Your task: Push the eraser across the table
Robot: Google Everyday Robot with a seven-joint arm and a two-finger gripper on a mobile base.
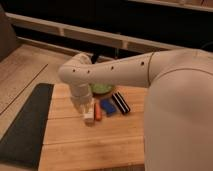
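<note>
End effector (88, 116) hangs low over the counter (75, 145), grip state I cannot tell; eraser (120, 103) at three o'clock, past orange stick (98, 111) and blue block (107, 106). I risk shoving those instead.
</note>
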